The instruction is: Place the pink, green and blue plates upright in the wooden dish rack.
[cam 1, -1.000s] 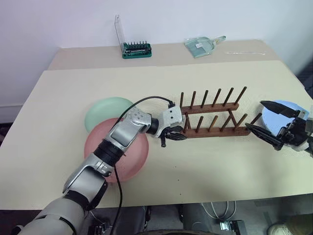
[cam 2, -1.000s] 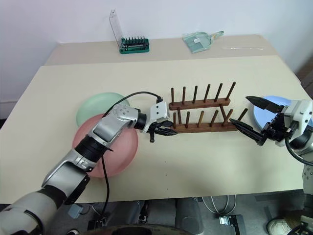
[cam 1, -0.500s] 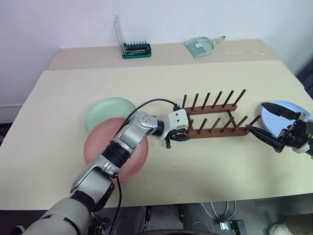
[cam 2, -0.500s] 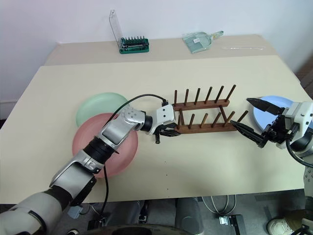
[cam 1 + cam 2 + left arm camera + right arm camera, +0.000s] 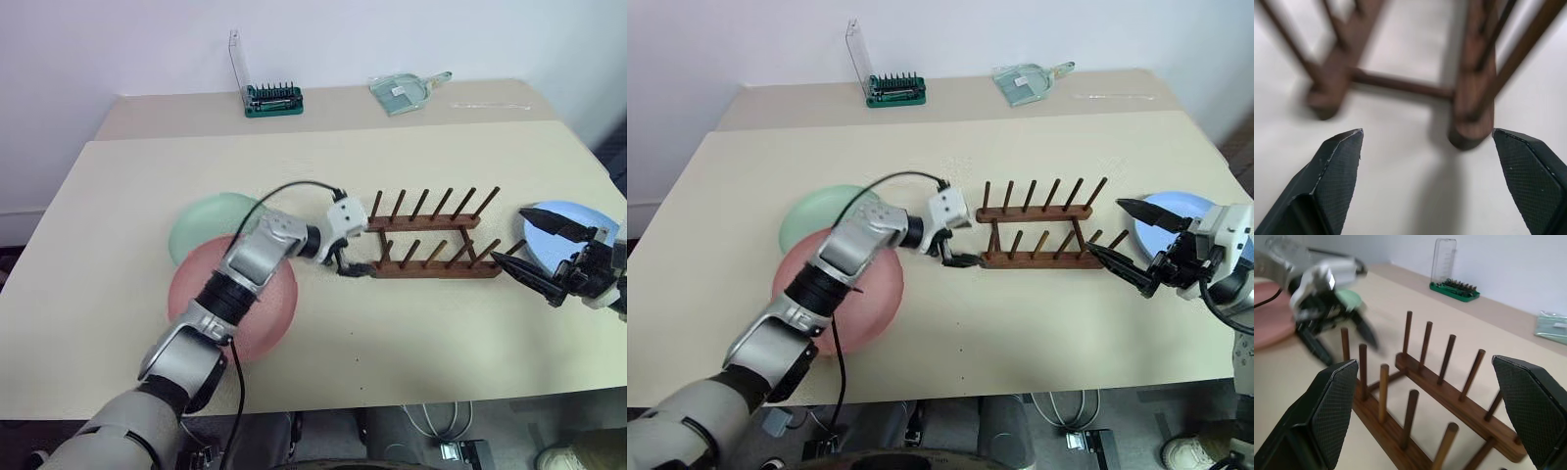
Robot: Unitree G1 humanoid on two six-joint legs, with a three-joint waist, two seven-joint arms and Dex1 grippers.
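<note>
Two rows of upright pegs stand empty on the wooden dish rack [image 5: 432, 245], which sits on the tan table [image 5: 411, 157] between my two arms. My left gripper [image 5: 345, 264] hangs just off the rack's near end with its fingers spread wide and nothing between them; in my left wrist view the two black fingertips [image 5: 1337, 166] frame the ends of both rails and the crossbar that joins them, without touching the wood. My right gripper [image 5: 524, 240] is at the rack's other end, also spread wide and holding nothing, its fingers pointing toward the pegs. The blue plate [image 5: 568, 230] lies flat on the table just behind that gripper. The pink plate [image 5: 186, 289] lies flat on the table under my left forearm, and the green plate [image 5: 201, 223] lies beside it on the far side, its near edge tucked under the pink one's rim. At the back of the table stand a green bit holder [image 5: 273, 98] with its clear lid raised and a pale green dustpan [image 5: 402, 91].
</note>
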